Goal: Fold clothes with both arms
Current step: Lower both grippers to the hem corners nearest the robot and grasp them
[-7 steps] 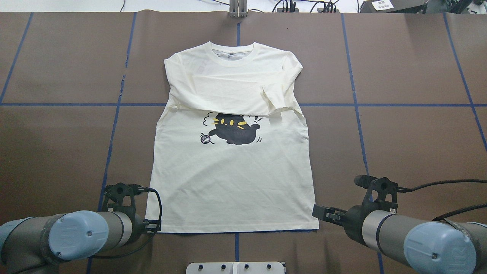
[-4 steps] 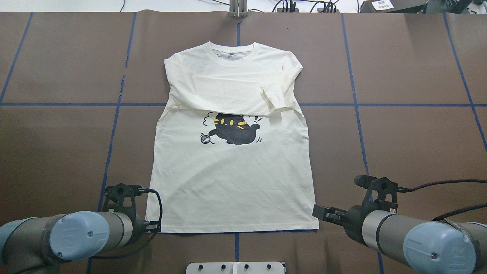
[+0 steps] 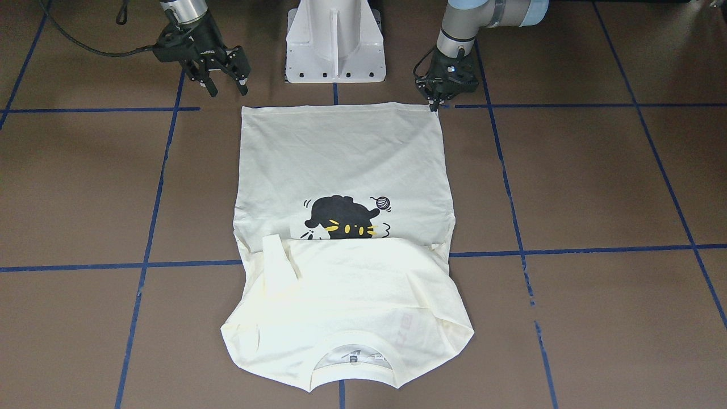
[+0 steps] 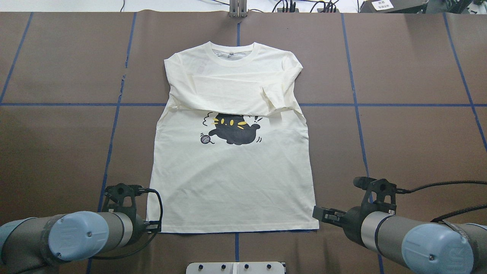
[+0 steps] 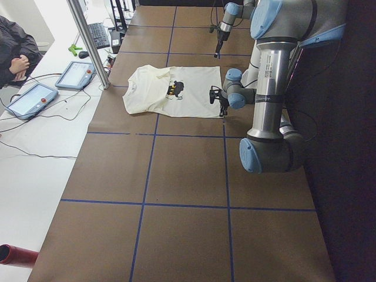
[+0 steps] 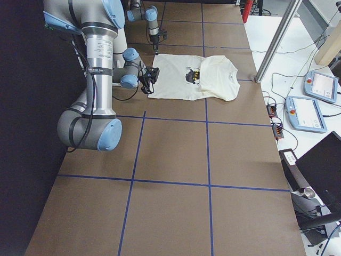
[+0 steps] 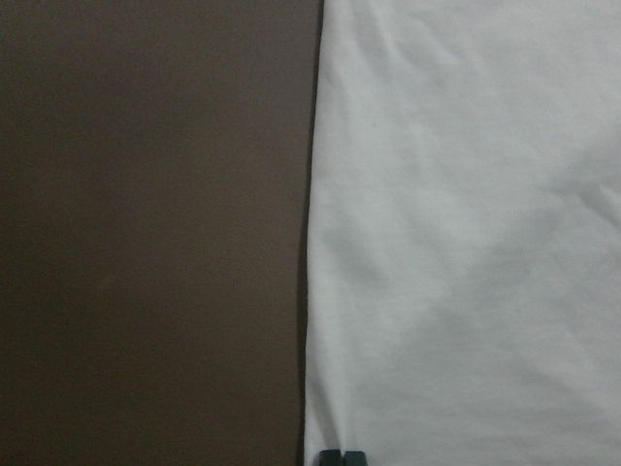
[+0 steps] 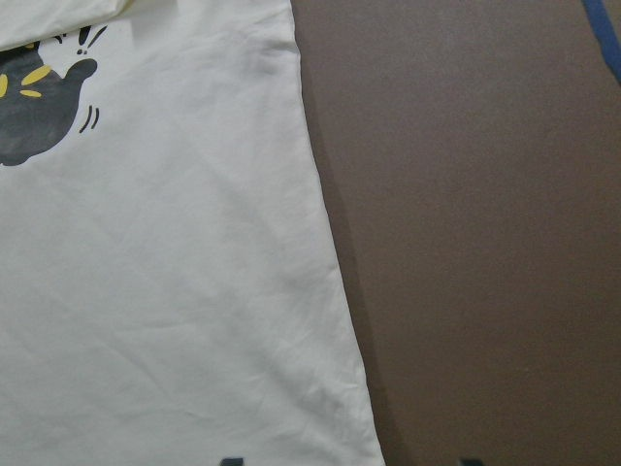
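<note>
One T-shirt (image 4: 232,179) hem corner, lower left in the overhead view, is pinched by the closed jaws of the left gripper (image 4: 157,227). The right gripper (image 3: 228,90) is poised with jaws spread at the other corner, apparently for a hem-to-collar fold.

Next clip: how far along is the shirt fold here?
Done: both sleeves lie folded across the chest of the shirt. In hand: the left gripper is shut on one corner of the hem; the right gripper is open by the other corner, not gripping. Left: lifting the hem toward the collar, plus any further folds.
</note>
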Tool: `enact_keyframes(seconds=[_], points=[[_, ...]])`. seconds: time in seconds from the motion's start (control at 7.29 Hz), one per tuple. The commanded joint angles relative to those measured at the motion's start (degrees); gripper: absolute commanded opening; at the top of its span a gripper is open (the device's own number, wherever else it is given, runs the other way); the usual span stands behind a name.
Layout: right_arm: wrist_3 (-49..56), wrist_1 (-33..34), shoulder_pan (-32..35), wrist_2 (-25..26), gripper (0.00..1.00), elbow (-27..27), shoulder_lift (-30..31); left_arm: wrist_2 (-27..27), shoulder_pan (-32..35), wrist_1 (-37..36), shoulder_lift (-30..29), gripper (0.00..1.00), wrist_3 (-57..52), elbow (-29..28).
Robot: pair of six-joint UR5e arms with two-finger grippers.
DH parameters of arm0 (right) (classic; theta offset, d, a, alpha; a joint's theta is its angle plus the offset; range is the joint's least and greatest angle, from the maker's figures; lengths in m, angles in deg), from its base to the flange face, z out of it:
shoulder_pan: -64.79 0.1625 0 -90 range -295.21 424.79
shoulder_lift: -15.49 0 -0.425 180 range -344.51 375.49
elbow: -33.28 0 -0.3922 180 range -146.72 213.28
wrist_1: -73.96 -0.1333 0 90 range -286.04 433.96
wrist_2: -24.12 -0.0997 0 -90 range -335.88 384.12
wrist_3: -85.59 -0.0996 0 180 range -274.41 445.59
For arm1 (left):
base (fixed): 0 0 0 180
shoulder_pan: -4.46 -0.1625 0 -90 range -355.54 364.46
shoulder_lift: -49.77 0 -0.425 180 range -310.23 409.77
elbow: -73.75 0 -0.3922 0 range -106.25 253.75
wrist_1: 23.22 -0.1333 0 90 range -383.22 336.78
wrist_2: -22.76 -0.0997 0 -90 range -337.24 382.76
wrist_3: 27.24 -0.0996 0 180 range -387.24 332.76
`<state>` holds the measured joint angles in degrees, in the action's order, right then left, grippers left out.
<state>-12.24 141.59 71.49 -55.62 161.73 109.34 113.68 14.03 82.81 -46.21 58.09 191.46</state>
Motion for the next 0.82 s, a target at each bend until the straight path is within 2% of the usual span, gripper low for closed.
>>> enact_keyframes(seconds=[0.0,0.14,0.27,0.69], points=[[-4.9,3.4,-1.6,0.5,0.48,-0.1,-2.2,0.2,0.1,-0.1,0.2,0.00,-0.2,2.9],[-7.2,11.0,-2.5,0.8,0.48,-1.1,-7.1,0.2,0.1,-0.1,-0.2,0.00,-0.2,3.0],[-9.5,13.1,-3.6,2.8,0.48,-3.9,-9.7,0.2,0.1,-0.1,-0.3,0.00,-0.2,3.1],[-9.1,12.8,-4.9,4.3,0.55,-8.7,-9.6,0.3,0.1,-0.1,0.0,0.00,-0.1,3.4]])
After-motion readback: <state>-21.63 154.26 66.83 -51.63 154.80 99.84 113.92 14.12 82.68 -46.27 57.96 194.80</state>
